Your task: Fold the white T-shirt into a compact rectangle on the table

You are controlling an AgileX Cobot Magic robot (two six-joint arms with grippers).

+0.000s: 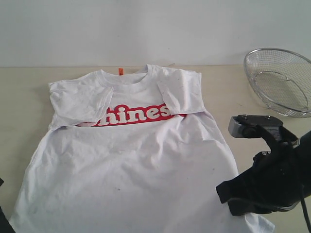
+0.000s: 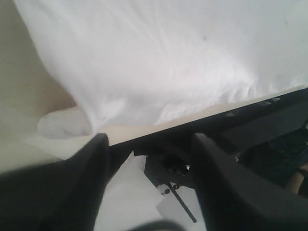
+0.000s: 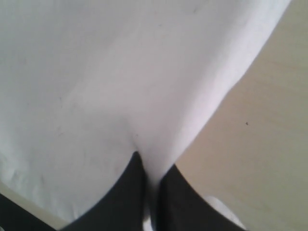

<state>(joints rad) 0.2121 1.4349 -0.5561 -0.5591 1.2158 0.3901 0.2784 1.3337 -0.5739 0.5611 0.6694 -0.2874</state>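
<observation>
The white T-shirt (image 1: pixel 131 160) lies front-up on the bench (image 1: pixel 19 97), both sleeves folded inward over the ends of its red banner, so only "hines" reads in white. The orange collar tag (image 1: pixel 120 72) is too small to read. The right tool (image 3: pixel 150 166) is clamped on the shirt's side edge, while the left tool (image 2: pixel 150 139) stands with jaws apart and empty, just off the hem.

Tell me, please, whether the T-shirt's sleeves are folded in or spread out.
Folded in: both sleeves lie across the white T-shirt, covering the ends of the red banner.

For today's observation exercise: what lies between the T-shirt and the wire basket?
Only bare table, seen in the exterior view, separates the T-shirt from the basket.
</observation>
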